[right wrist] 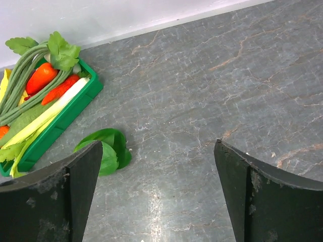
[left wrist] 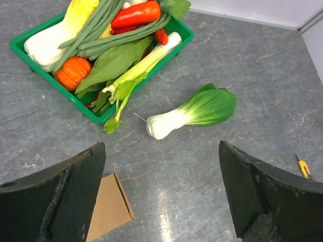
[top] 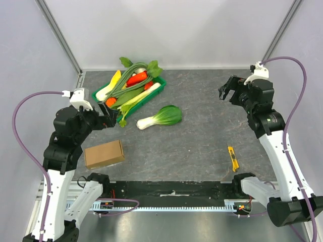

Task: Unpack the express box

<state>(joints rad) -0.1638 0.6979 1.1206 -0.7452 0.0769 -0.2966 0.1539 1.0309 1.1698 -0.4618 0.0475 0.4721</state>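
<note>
Currently, in the top view, the grey marbled table (top: pixel 202 101) has a wide bare stretch across its middle and right side, bounded by white walls at the top and a metal rail at the bottom edge.

The express box (top: pixel 104 154) lies flat at lower left, closed, plain brown cardboard with square corners, just below the left gripper (top: pixel 107 115) and apart from it. That gripper's jaws are spread wide and hold nothing. The right gripper (top: pixel 228 91), at upper right, is likewise wide and empty.

The green plastic tray (left wrist: pixel 181 27) sits at upper left, piled with long green beans, red peppers, a round orange piece, a pale stalk and broad leaves that overhang its rim.

A bok choy (top: pixel 160 117) lies loose near the centre, just beside the tray's lower corner, white stem pointing left.

A yellow utility knife (top: pixel 232 158) lies at lower right, well apart from the box.
</note>
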